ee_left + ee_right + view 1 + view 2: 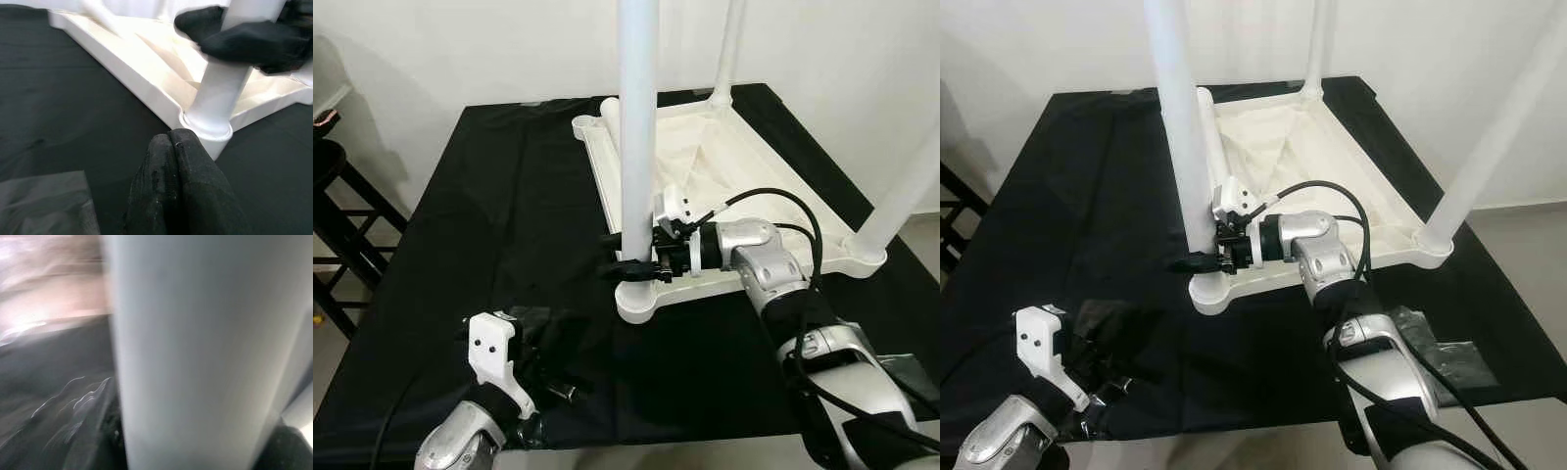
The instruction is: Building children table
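Observation:
The white children's table top [724,282] lies upside down on a black cloth. Three white legs stand up from its corners. My right gripper [629,264] is shut on the near-left leg [637,127], its black fingers clasping it just above the corner socket; the right wrist view has this leg [190,352] very close and blurred. My left gripper [171,144] is shut with nothing in it, low over the cloth in front of that corner, also seen at the near left [553,377]. Another white tube [607,117] seems to lie along the far left rim.
The other upright legs are at the near right [901,196] and far right [726,59] corners. Crumpled clear plastic [44,200] lies by my left gripper, and more plastic [1440,357] at the near right. A black stool [342,196] stands left of the table.

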`<state>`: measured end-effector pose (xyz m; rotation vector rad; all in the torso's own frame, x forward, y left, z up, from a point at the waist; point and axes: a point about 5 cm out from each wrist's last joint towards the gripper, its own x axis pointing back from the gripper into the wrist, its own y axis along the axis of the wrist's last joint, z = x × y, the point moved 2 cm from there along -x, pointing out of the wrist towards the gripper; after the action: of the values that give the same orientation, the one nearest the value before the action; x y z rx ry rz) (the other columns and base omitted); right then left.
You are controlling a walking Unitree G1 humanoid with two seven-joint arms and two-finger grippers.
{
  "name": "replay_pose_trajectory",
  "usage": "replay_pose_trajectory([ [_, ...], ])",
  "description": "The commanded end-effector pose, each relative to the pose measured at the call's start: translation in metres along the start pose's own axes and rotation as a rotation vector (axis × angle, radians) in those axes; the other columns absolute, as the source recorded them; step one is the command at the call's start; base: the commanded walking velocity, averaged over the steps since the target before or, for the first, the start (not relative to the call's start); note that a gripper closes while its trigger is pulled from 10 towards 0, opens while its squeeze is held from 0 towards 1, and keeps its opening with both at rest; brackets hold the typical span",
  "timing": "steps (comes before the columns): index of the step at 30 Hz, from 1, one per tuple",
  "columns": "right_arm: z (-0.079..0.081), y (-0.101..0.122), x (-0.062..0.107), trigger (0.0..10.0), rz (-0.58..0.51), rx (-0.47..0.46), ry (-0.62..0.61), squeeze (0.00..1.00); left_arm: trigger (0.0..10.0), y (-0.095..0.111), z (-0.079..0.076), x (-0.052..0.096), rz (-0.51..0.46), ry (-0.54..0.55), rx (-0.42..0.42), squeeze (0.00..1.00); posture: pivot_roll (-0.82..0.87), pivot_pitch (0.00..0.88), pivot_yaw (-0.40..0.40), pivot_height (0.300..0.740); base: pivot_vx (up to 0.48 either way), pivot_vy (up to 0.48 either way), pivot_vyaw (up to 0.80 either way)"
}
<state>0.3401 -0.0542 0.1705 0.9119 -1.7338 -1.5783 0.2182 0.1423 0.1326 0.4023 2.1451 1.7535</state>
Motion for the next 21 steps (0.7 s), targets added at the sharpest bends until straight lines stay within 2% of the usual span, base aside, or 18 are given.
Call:
replay_pose_trajectory([
  [1,-0.012,-0.019,0.009,0.0,0.144,0.003,-0.258,0.0,10.0,-0.001,0.0,0.0,0.003,-0.001,0.008,0.0,-0.04,0.13,0.017,0.74,0.0,0.0,0.0],
  [2,-0.012,-0.019,0.009,0.0,0.144,0.003,-0.258,0.0,10.0,-0.001,0.0,0.0,0.003,-0.001,0.008,0.0,-0.04,0.13,0.017,0.74,0.0,0.0,0.0],
  [3,0.018,-0.029,0.014,0.0,0.163,0.016,-0.305,0.0,10.0,-0.001,0.001,-0.001,0.002,0.0,0.018,0.0,-0.04,0.151,0.039,0.74,0.0,0.0,0.0],
  [4,0.021,-0.033,0.016,0.0,0.166,-0.031,-0.371,0.0,10.0,-0.001,0.003,-0.002,0.005,-0.003,0.023,0.0,-0.06,0.111,0.053,0.74,0.0,0.0,0.0],
  [5,0.021,-0.033,0.016,0.0,0.166,-0.031,-0.371,0.0,10.0,-0.001,0.003,-0.002,0.005,-0.003,0.023,0.0,-0.06,0.111,0.053,0.74,0.0,0.0,0.0],
  [7,0.025,-0.036,0.01,0.0,0.165,-0.01,-0.278,0.0,10.0,-0.002,0.003,-0.004,0.005,-0.008,0.033,0.0,-0.04,0.109,0.032,0.74,0.0,0.0,0.0],
  [9,0.024,-0.038,0.006,0.0,0.155,-0.023,-0.28,0.0,10.0,-0.002,0.004,-0.004,0.004,-0.002,0.03,0.0,-0.05,0.106,0.033,0.74,0.0,0.0,0.0],
  [12,0.032,-0.043,0.0,0.0,0.164,-0.032,-0.257,0.0,10.0,-0.001,0.006,-0.005,-0.006,0.032,0.018,0.0,-0.04,0.102,0.033,0.74,0.0,0.0,0.0],
  [13,0.032,-0.041,-0.002,10.0,0.15,-0.035,-0.241,0.0,10.0,-0.001,0.008,-0.005,-0.004,0.05,0.005,0.0,-0.04,0.093,0.031,0.74,0.0,0.0,0.0],
  [14,0.032,-0.04,-0.003,10.0,0.138,-0.036,-0.23,0.0,10.0,-0.001,0.009,-0.005,-0.003,0.063,-0.004,0.0,-0.04,0.093,0.031,0.74,0.0,0.0,0.0],
  [15,0.034,-0.034,-0.003,10.0,0.113,-0.066,-0.23,1.0,10.0,0.0,0.012,-0.006,-0.005,0.088,-0.015,0.0,-0.04,0.09,0.03,0.74,0.0,0.0,0.0],
  [17,0.035,-0.03,-0.003,10.0,0.096,-0.087,-0.231,1.0,10.0,0.0,0.014,-0.007,-0.008,0.106,-0.022,0.0,-0.04,0.09,0.03,0.74,0.0,0.0,0.0],
  [18,0.031,-0.018,0.001,10.0,0.042,-0.096,-0.226,1.0,10.0,0.005,0.024,-0.008,-0.024,0.172,-0.046,0.0,-0.04,0.087,0.034,0.74,0.0,0.0,0.0],
  [21,0.03,-0.014,0.003,10.0,0.026,-0.094,-0.22,1.0,10.0,0.007,0.027,-0.008,-0.029,0.195,-0.053,0.0,-0.04,0.086,0.035,0.74,0.0,0.0,0.0],
])
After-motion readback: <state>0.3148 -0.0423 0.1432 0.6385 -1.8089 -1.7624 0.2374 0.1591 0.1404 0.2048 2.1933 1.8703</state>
